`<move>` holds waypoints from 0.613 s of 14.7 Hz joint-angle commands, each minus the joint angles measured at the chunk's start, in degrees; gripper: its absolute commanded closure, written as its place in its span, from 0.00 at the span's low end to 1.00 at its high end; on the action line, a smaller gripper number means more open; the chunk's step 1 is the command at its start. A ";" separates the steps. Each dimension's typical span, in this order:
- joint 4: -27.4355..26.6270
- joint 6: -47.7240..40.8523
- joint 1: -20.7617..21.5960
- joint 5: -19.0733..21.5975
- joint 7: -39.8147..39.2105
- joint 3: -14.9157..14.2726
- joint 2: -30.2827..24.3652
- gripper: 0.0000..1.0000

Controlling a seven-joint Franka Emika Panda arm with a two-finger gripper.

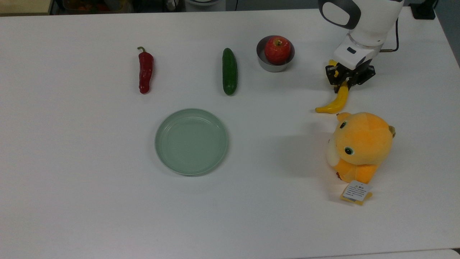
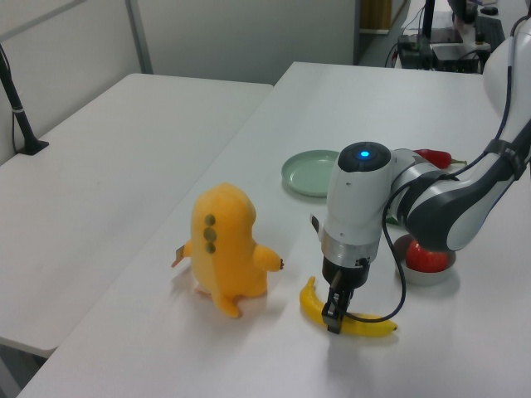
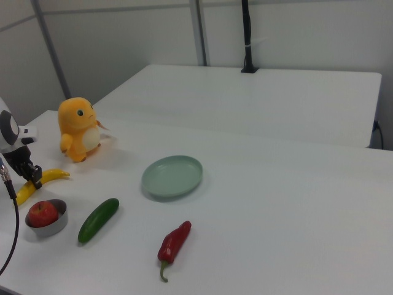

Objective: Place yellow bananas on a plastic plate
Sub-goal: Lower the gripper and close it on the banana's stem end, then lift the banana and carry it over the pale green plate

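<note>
I see gripper down at table level, fingers pinching banana near its middle. Banana lies on table, one tip just beside plush toy, well apart from plate. Plate empty, centre of table. I note apple in metal bowl, cucumber to the top view's left of it, red pepper further left. Left view: gripper over banana, toy beside.

White paper tag on the orange plush toy, printed lines too small to read
</note>
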 commanded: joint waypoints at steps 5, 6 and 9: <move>-0.04 -0.03 -1.73 -3.21 -0.03 -1.17 -1.97 1.00; -0.22 -0.20 -2.53 -3.13 -0.55 -1.17 -2.33 1.00; -0.14 -0.20 -6.04 -3.21 -1.00 -1.70 -3.29 1.00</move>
